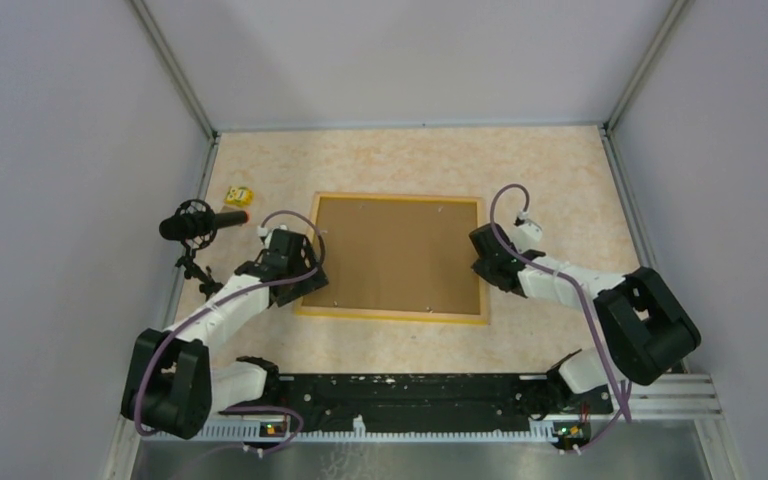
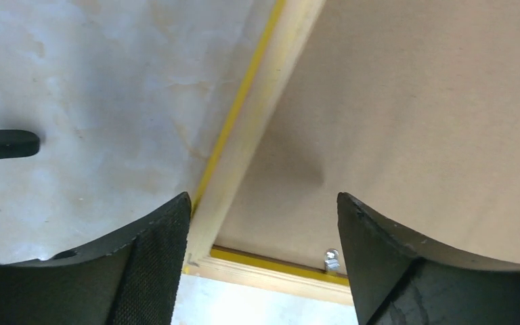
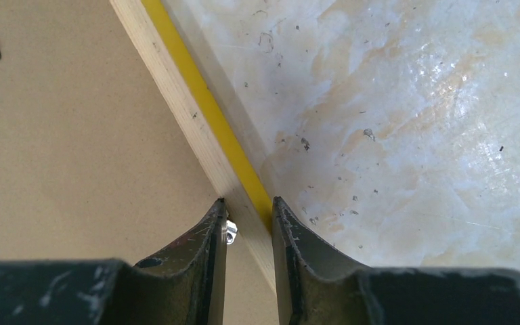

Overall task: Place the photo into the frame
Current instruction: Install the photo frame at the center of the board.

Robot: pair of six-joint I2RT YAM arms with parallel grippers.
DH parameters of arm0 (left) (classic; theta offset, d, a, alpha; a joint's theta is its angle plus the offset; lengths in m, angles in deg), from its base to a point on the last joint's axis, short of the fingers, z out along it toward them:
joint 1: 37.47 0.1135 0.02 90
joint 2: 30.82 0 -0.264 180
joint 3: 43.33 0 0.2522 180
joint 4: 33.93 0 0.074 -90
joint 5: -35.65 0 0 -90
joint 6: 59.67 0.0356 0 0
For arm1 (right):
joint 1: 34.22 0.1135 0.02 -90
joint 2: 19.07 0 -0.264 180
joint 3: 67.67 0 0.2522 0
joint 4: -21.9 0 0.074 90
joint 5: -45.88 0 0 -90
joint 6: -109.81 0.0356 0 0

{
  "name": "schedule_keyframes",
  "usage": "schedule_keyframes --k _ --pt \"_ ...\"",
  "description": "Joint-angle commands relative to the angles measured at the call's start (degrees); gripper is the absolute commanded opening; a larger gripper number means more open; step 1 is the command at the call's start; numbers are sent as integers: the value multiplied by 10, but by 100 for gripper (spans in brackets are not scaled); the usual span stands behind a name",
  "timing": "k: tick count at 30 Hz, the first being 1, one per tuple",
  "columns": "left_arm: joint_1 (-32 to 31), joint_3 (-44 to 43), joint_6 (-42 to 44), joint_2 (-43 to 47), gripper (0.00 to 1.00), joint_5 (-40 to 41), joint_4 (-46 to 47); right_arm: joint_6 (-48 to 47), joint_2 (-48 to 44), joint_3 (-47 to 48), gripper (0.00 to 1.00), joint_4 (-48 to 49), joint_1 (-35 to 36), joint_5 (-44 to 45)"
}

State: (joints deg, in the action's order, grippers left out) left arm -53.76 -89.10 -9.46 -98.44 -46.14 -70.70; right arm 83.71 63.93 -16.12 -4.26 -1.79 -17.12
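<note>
I judged the frame (image 1: 396,314), lying back-up on the tabletop (image 1: 550,180), light but stiff, best pinched across a rail: my right end effector (image 3: 247,201) narrowly clamped its right rail, my left end effector (image 2: 264,200) gaped wide astride the left.

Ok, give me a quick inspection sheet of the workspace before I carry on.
Surface: beige marbled tabletop, lightly specked.
Job's things: yellow-orange wooden picture frame lies back up, stiff brown backing board seated in it; photo not seen.
Clutter: small yellow object and black microphone on stand, left of the frame.
Claws: left claw open astride the frame's left rail by a corner; right claw shut across the right rail.
Cables: purple cables looped along both arms.
Surroundings: pale grey walls, aluminium corner posts.
</note>
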Motion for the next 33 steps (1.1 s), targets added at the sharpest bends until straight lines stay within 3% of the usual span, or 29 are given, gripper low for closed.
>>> schedule_keyframes --k 1,7,11,15,18,21,29,33 --pt "-15 -66 25 29 86 -41 -62 8 17 -47 0 -73 0 6" --pt "-73 -98 -39 106 91 -43 -181 -54 -8 -46 2 -48 -1 -21" --pt "-175 -67 -152 167 91 -48 -198 -88 -39 -47 33 -42 -1 -43" --pt "-277 -17 -290 167 90 -76 -158 -120 -83 -45 51 -52 -1 -52" --pt "-315 36 -391 153 90 -129 -91 -150 -118 -42 69 -47 -1 -79" --pt "-329 76 -472 135 89 -155 -28 -172 -135 -17 79 -80 -1 -81" --pt "-340 72 -581 75 86 -111 32 -188 -216 -14 84 -119 -1 -77" --pt "-340 74 -644 46 99 -98 73 -193 -239 -17 85 -140 -1 -64"
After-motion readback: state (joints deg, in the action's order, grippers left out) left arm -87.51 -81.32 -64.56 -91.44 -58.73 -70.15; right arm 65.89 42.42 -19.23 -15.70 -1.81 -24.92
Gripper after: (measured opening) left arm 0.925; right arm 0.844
